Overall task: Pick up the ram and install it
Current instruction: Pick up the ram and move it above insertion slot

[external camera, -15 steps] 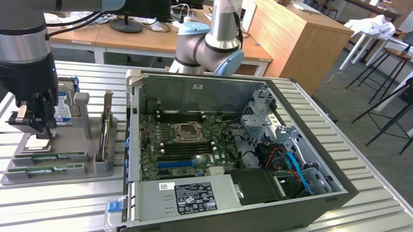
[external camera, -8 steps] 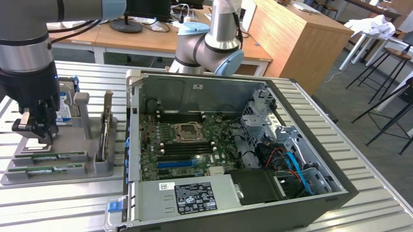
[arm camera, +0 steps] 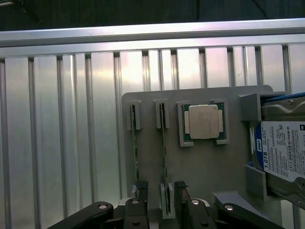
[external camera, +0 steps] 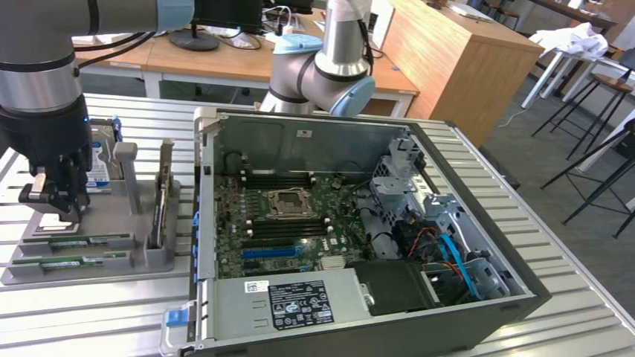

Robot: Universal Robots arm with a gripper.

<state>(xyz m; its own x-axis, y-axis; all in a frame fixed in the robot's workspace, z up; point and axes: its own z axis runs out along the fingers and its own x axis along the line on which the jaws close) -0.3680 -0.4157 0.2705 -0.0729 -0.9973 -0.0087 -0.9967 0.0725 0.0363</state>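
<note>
Two green ram sticks stand on edge in a grey holder tray (arm camera: pixel 200 167). One ram stick (arm camera: pixel 163 148) (external camera: pixel 85 239) runs straight in between my fingers. The other ram stick (arm camera: pixel 135 152) (external camera: pixel 70 261) lies just outside one fingertip (arm camera: pixel 142 191). My gripper (arm camera: pixel 162 195) (external camera: pixel 52 199) hangs open over the tray, its jaws on either side of the first stick's end and not touching it. At the exterior view's left, the arm stands above the tray, beside the open computer case (external camera: pixel 204 223).
On the same tray sit a square silver processor chip (arm camera: pixel 203 121) and a blue-labelled hard drive (arm camera: pixel 281 152) (external camera: pixel 100 167). The motherboard (external camera: pixel 288 216) with dark memory slots lies inside the case. Ribbed aluminium tabletop (arm camera: pixel 62 133) surrounds the tray.
</note>
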